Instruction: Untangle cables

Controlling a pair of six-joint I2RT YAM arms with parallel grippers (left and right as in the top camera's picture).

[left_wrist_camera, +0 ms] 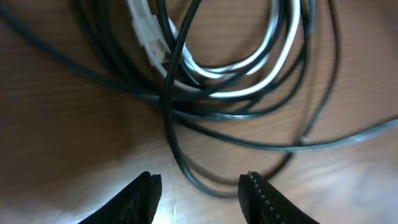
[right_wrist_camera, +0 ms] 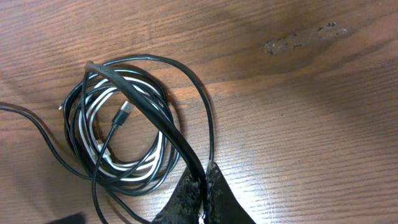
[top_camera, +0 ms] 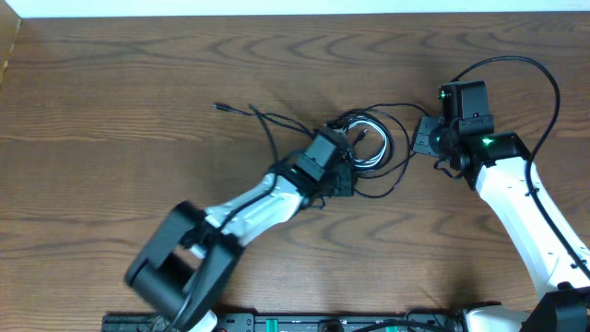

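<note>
The cables lie tangled in a coil at the table's middle. The black cable [top_camera: 263, 118] trails a loose end to the left, and its loops wrap the white cable [top_camera: 373, 152]. My left gripper [top_camera: 345, 175] stands open at the coil's lower left edge. In the left wrist view its fingertips [left_wrist_camera: 249, 182] flank a low loop of black cable [left_wrist_camera: 186, 168] without touching it, with the white cable [left_wrist_camera: 249, 62] and a white plug [left_wrist_camera: 149, 34] farther ahead. My right gripper [right_wrist_camera: 203, 177], seen overhead [top_camera: 426, 136] right of the coil, is shut on a black cable [right_wrist_camera: 163, 127] strand. The white cable [right_wrist_camera: 134, 169] lies inside the loops.
The wooden table [top_camera: 138, 184] ends at an edge on the far left [top_camera: 7, 65]. A dark rail [top_camera: 323, 323] runs along the front. The right arm's own thick black cable [top_camera: 544, 78] arcs above it. A pale scuff [right_wrist_camera: 298, 40] marks the wood.
</note>
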